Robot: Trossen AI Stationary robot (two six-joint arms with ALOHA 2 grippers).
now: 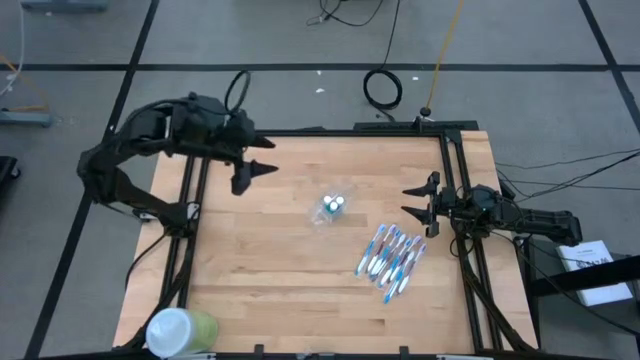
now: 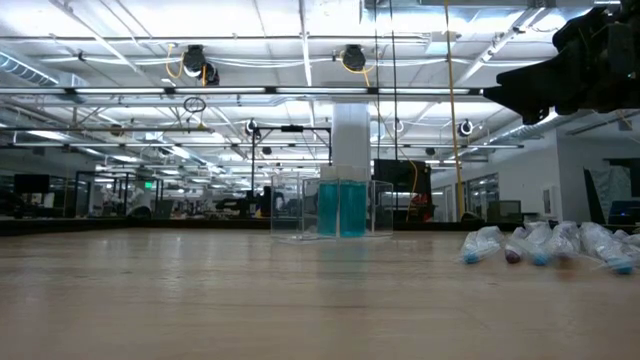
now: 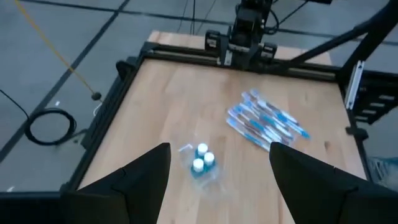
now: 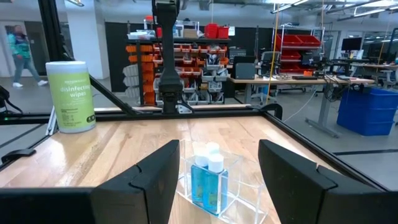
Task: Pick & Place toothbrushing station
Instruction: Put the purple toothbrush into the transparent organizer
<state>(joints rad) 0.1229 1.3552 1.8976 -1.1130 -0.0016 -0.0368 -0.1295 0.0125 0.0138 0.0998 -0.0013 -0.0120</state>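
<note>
Clear plastic cup [image 1: 331,209], slim toothbrushes [image 1: 391,251]

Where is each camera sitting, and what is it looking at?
High view: above the table, looking down; both arms, left hand, right hand.
Low view: table height, looking across at the clear cup; one arm shows at the top.
Left wrist view: looks past open fingers down at the toothbrushes.
Right wrist view: looks past open fingers; wipes tub behind.
All share the cup.

Blue-and-white toothbrushes [image 1: 391,251], green canister [image 1: 183,331]
</note>
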